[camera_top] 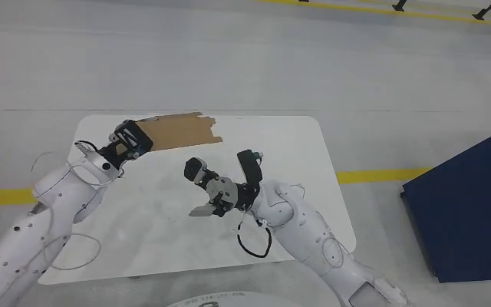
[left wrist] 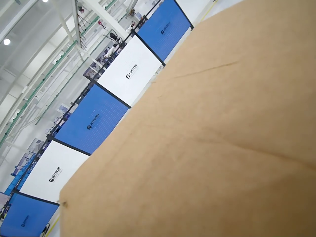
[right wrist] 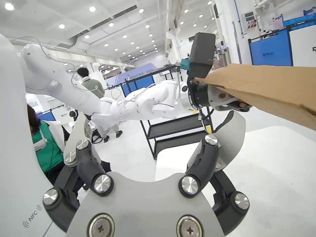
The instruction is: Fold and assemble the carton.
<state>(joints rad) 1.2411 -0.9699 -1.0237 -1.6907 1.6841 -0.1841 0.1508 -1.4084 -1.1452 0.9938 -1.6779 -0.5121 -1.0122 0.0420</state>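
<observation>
Above the white table (camera_top: 291, 153), the flat carton (camera_top: 184, 132) is at eleven o'clock, its nine o'clock end pinched by the left gripper (camera_top: 144, 140), so I think the empty, wide-open right gripper (camera_top: 198, 190) in the middle should fold it slowly.

Glossy white rounded arm shells (camera_top: 65, 192) on both sides, a thin black cable loop (camera_top: 253, 255) off one arm, a black boxy wrist module (right wrist: 202, 55) with a teal connector (right wrist: 184, 64), and up close the right gripper (right wrist: 158, 134) shows silver-grey plates, black linkages, round steel bolts (right wrist: 188, 186) and cross-head screws (right wrist: 101, 228).
</observation>
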